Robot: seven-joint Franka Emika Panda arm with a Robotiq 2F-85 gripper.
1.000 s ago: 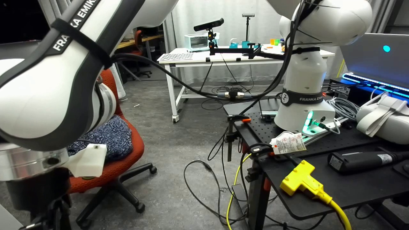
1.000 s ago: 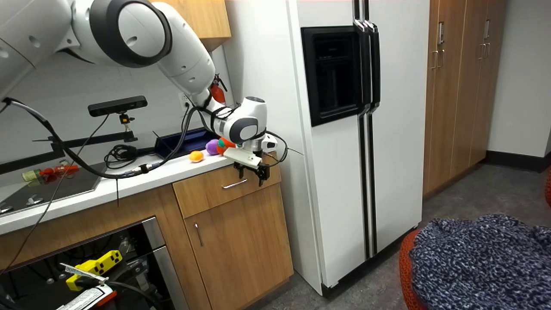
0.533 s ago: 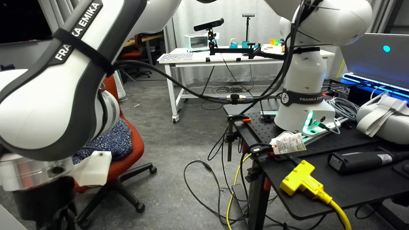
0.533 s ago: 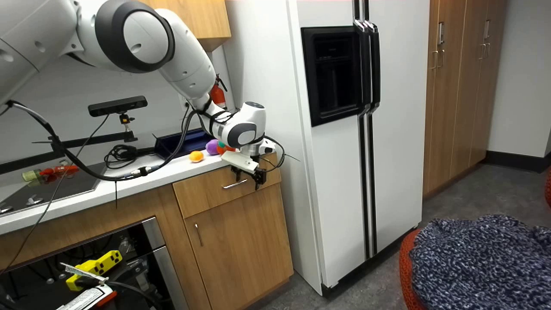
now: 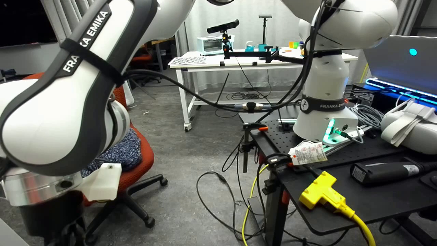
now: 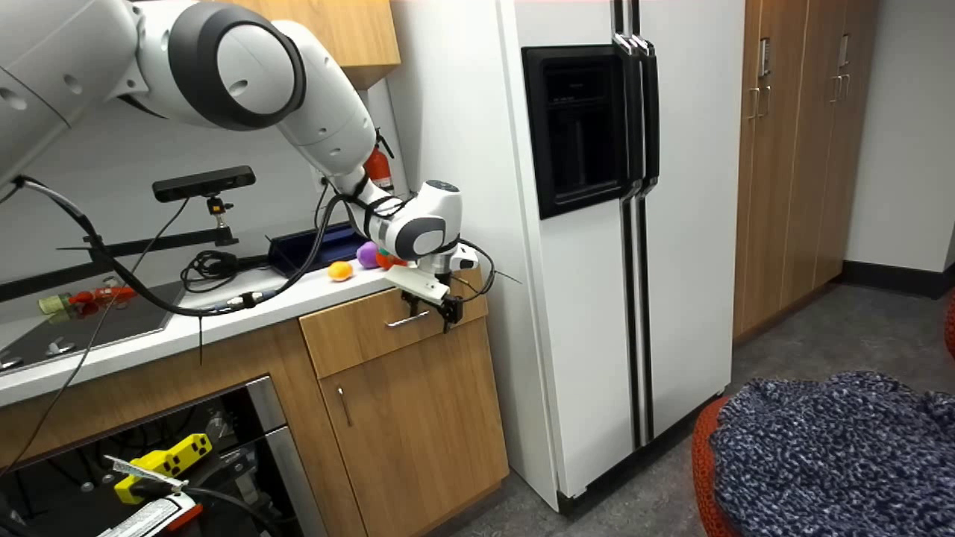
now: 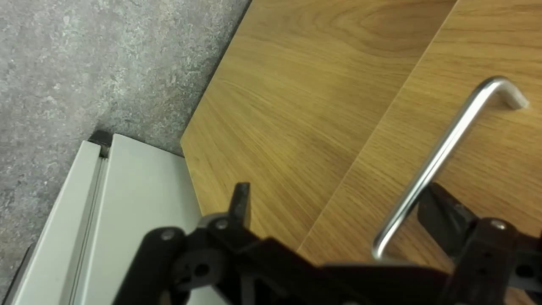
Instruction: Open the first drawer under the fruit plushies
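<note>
Wrist view shows you the first drawer (image 7: pixel 491 156) closed, its wood front flush with the cabinet door (image 7: pixel 322 93) beneath. In an exterior view you find it directly under the right end of the white countertop (image 6: pixel 231 322). Your gripper (image 7: pixel 337 189) has its jaws apart. As seen from the wrist, the metal handle (image 7: pixel 445 148) passes between them, right beside one finger (image 7: pixel 444 220); you cannot tell whether they touch. The opposite finger (image 7: pixel 241 203) stands well apart from the handle. On the countertop above the drawer you have an orange plush (image 6: pixel 340 271), a purple plush (image 6: pixel 368 255) and a red plush (image 6: pixel 385 261), the last partly hidden by your arm (image 6: pixel 324 112). A dark blue tray (image 6: pixel 336 253) sits behind them at the far side. To the right you see a white refrigerator (image 6: pixel 574 298); to the left, a cooktop (image 6: pixel 142 317); near right, a speckled cushion (image 6: pixel 828 447) on a red chair (image 6: pixel 705 447). In an exterior view your arm's base (image 5: pixel 322 118) stands on a perforated black plate (image 5: pixel 355 150); a yellow power splitter (image 5: pixel 317 191) lies nearer, on a black tabletop (image 5: pixel 379 201).
</note>
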